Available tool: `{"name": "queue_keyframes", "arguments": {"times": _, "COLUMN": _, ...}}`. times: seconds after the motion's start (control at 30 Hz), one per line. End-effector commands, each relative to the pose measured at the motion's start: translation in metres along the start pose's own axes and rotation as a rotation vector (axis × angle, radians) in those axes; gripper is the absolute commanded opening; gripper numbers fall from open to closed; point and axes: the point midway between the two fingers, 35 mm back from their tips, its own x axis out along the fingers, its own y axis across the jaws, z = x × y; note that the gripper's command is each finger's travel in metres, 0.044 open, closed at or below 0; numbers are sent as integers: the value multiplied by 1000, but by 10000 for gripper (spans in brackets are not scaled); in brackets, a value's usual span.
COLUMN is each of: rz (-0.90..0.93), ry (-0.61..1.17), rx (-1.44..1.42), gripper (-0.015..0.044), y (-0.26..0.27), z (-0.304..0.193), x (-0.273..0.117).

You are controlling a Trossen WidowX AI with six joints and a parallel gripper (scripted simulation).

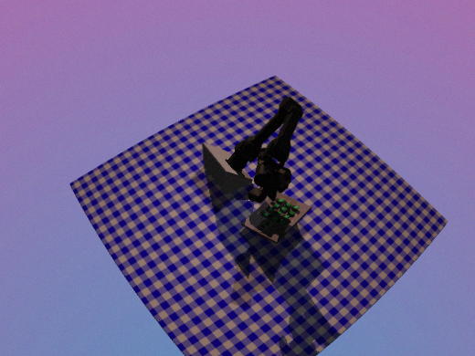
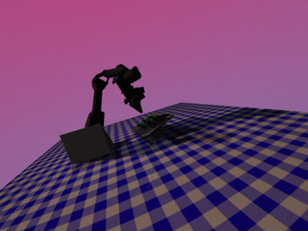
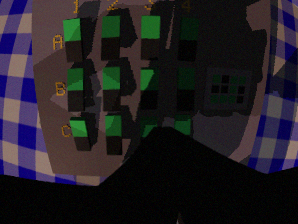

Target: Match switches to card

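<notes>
1. The pincer is clenched tight with nothing in it. It hangs in the air just above the near edge of the panel and does not touch it.
2. The panel sits tilted on the checked surface, in front of the arm. A dark slanted block stands beside the arm's base.
3. The step in hand looks like moving between switches, or checking them against the card.
4. The next move calls for picking a switch that does not match the card. Then the closed tip must come down on that switch's raised end only.
5. The wrist view shows the switches in rows marked A, B, C and columns marked with numbers. It also shows the small card on the right of the grid. The card's squares are dim but can be made out.
6. The exterior view shows the gap between tip and panel. The wrist view cannot show that.
7. The top view shows the whole surface, but the switches are tiny green dots there.
</notes>
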Motion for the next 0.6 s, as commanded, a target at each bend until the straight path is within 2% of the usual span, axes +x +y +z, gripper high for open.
{"name": "queue_keyframes", "arguments": {"times": 0.0, "rz": 7, "ry": 14, "rx": -3, "gripper": 0, "y": 12, "z": -16, "x": -4}}
{"name": "queue_keyframes", "arguments": {"times": 0.13, "rz": 8, "ry": 14, "rx": -1, "gripper": 0, "y": 31, "z": -41, "x": -3}}
{"name": "queue_keyframes", "arguments": {"times": 0.27, "rz": 8, "ry": 13, "rx": -1, "gripper": 0, "y": 31, "z": -41, "x": -1}}
{"name": "queue_keyframes", "arguments": {"times": 0.4, "rz": 8, "ry": -11, "rx": -2, "gripper": 0, "y": 31, "z": -42, "x": 30}}
{"name": "queue_keyframes", "arguments": {"times": 0.57, "rz": 9, "ry": -13, "rx": -2, "gripper": 0, "y": 31, "z": -42, "x": 32}}
